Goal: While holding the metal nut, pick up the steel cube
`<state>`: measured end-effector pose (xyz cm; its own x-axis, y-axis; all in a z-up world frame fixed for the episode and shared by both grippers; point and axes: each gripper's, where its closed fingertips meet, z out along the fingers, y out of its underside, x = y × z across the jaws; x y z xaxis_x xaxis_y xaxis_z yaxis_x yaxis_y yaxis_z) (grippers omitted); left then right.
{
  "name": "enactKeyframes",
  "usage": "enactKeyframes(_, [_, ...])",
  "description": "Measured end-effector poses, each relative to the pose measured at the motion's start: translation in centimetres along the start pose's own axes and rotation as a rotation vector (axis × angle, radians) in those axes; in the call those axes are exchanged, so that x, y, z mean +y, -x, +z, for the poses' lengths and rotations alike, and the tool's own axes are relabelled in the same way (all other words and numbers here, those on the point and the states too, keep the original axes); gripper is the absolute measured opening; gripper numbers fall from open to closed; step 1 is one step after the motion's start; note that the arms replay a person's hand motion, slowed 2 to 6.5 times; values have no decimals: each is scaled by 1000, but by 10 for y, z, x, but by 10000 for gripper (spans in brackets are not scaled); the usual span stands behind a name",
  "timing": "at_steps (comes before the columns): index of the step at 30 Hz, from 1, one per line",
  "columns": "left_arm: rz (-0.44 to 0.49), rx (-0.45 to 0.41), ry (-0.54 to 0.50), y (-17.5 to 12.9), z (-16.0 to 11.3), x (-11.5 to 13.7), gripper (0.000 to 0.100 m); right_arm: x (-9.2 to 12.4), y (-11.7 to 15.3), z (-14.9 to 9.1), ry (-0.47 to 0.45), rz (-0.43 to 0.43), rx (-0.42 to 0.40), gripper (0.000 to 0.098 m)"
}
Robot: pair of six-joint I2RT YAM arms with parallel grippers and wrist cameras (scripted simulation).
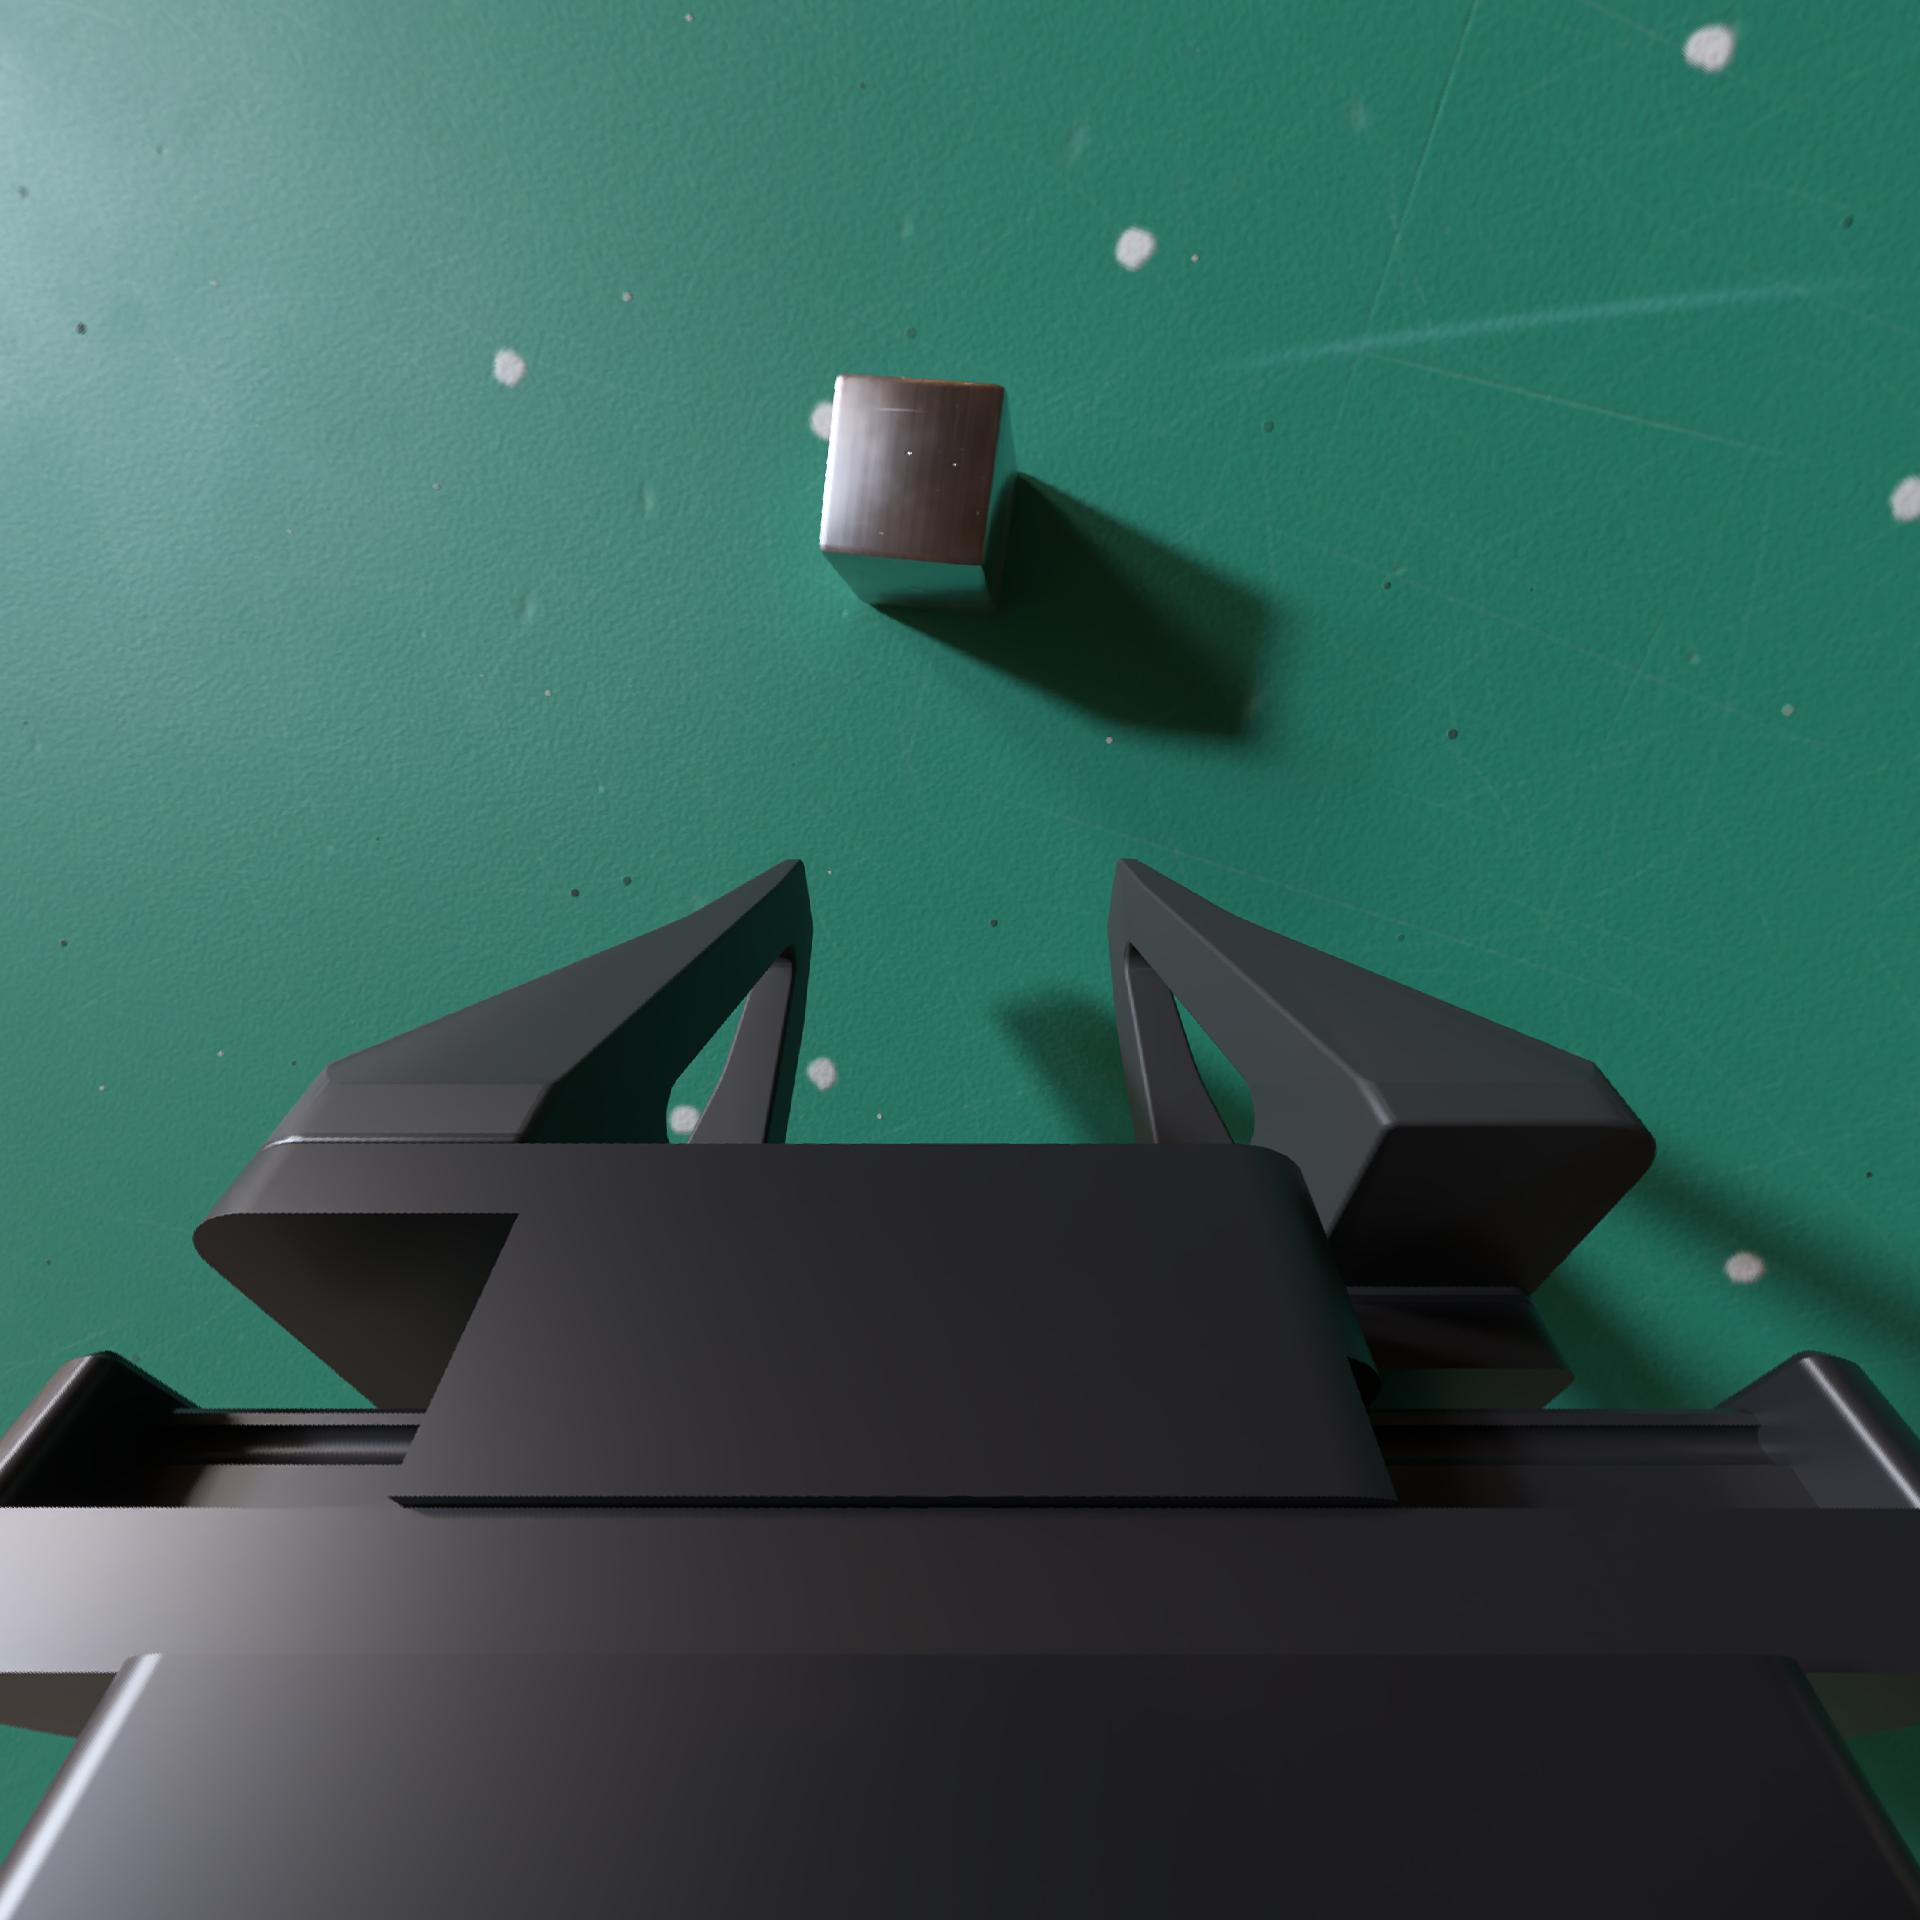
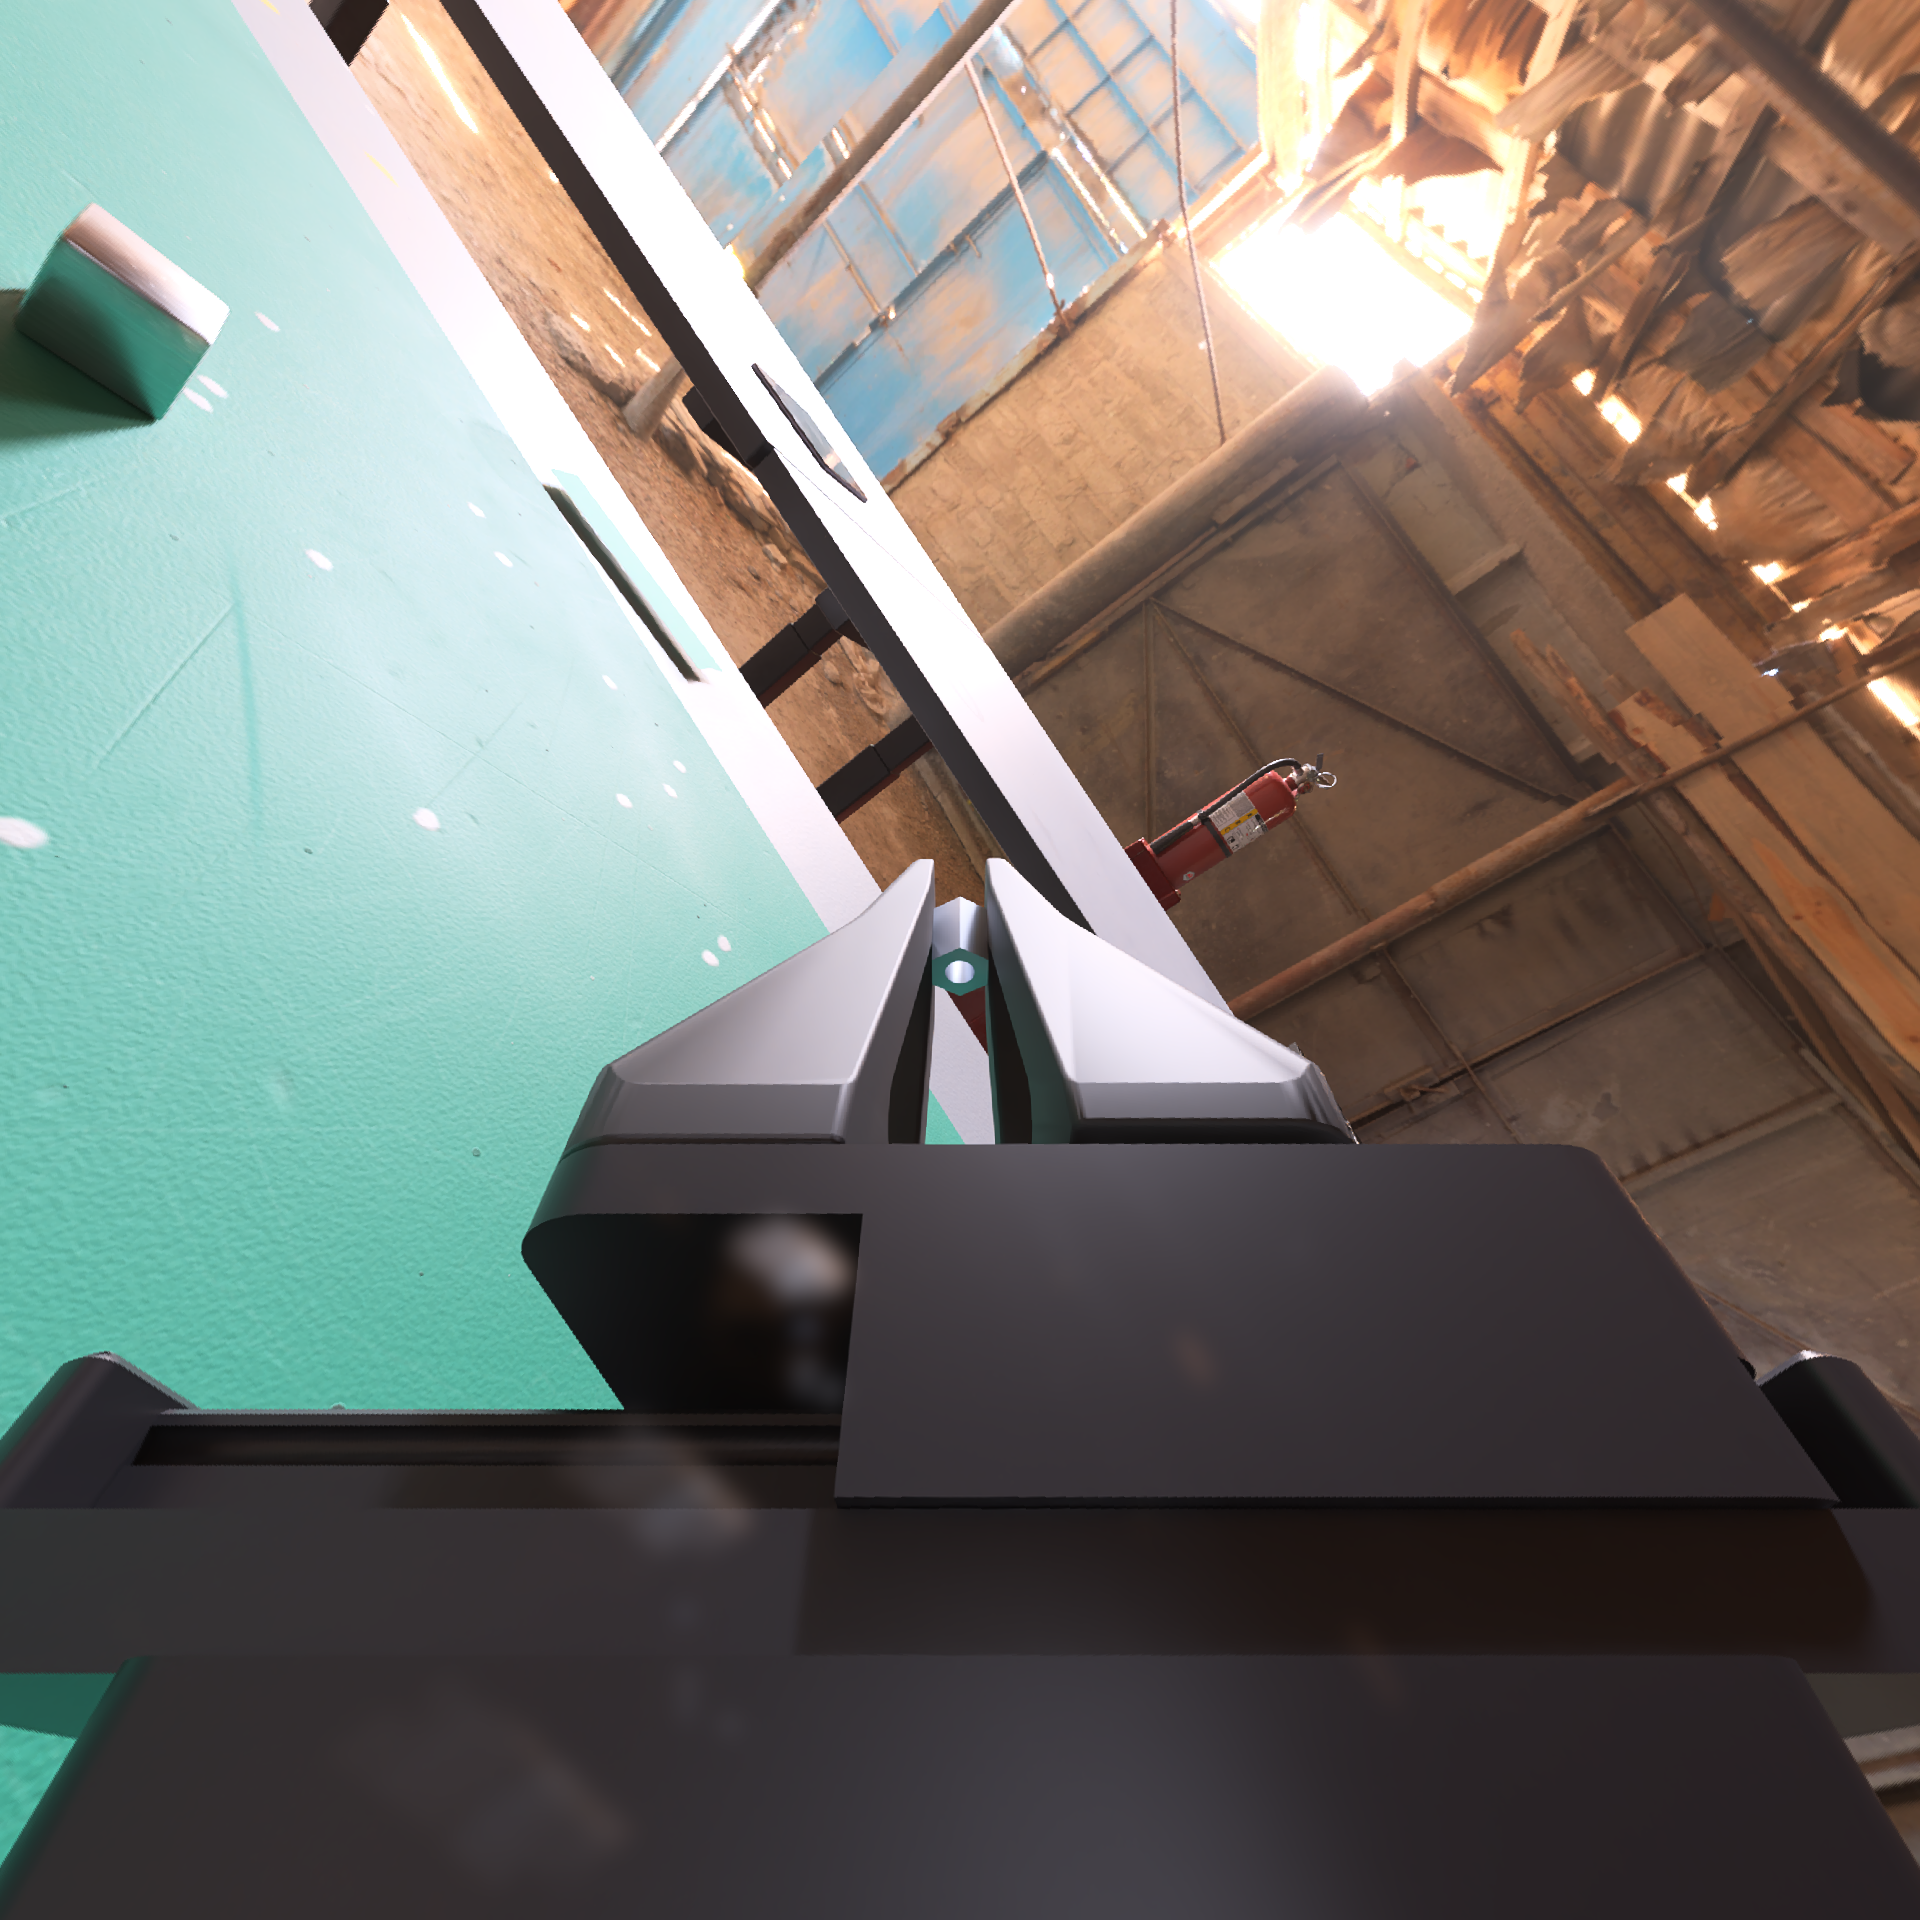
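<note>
The steel cube (image 1: 912, 488) stands on the green mat, ahead of my left gripper (image 1: 961, 864) and a little left of its centre line. The left gripper is open and empty, above the mat, with a wide gap between its dark fingers (image 1: 769, 935). In the right wrist view the cube (image 2: 120, 312) shows at the far upper left on the mat. My right gripper (image 2: 960, 868) is shut on a small hexagonal metal nut (image 2: 958, 971), pinched between its fingers and held off the mat near the table's edge.
The green mat (image 1: 416, 623) is speckled with white spots. In the right wrist view the table's white edge (image 2: 790, 790) runs diagonally, with a metal beam (image 2: 831, 582) past it. A red fire extinguisher (image 2: 1236, 821) stands on the far wall.
</note>
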<state>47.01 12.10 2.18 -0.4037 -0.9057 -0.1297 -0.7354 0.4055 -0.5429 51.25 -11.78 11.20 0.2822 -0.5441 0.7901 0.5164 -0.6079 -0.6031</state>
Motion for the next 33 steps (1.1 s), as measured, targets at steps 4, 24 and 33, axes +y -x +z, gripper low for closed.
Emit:
enactKeyframes(4, [18, 18, 11, -4, 3, 2, 456, 0, 0, 0, 0, 0, 0, 80])
enactKeyframes(24, [17, 56, -8, -13, -1, 1, 404, 1, 0, 0, 2, 0, 2, 80])
enactKeyframes(33, [92, 16, -124, -4, -8, -39, 423, 1, -1, 1, 2, -1, 3, 80])
